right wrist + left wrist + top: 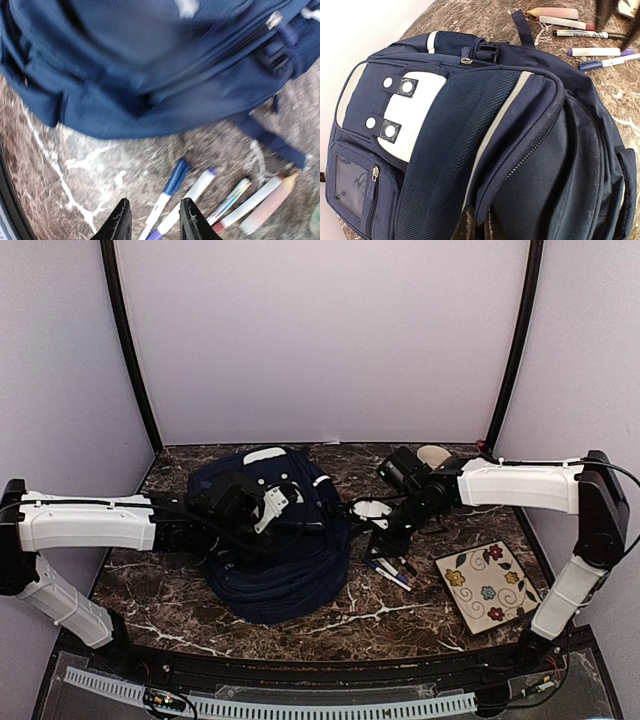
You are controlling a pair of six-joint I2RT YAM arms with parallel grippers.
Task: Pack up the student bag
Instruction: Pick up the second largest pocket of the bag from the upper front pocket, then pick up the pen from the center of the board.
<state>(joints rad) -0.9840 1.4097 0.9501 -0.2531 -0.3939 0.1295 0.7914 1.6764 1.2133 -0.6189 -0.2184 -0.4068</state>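
The student bag (280,550) is a navy blue backpack lying on the marble table, with a white slotted patch (415,112) and a thin pale stripe (492,135). My left gripper (480,226) is shut, pinching the edge of the bag's zip pocket flap (520,150) between its fingertips (464,225); in the top view it (272,508) rests on top of the bag. My right gripper (153,220) is open just above a blue-capped marker (170,187), which lies between its fingers (120,222), right of the bag (150,65). In the top view this gripper (383,543) hovers over the markers (392,573).
Several markers and a fat pencil (267,202) lie in a row beside the bag's loose strap (270,140); they also show in the left wrist view (592,35). A flowered tile (488,585) lies at the front right. A pale mug (433,455) stands at the back right.
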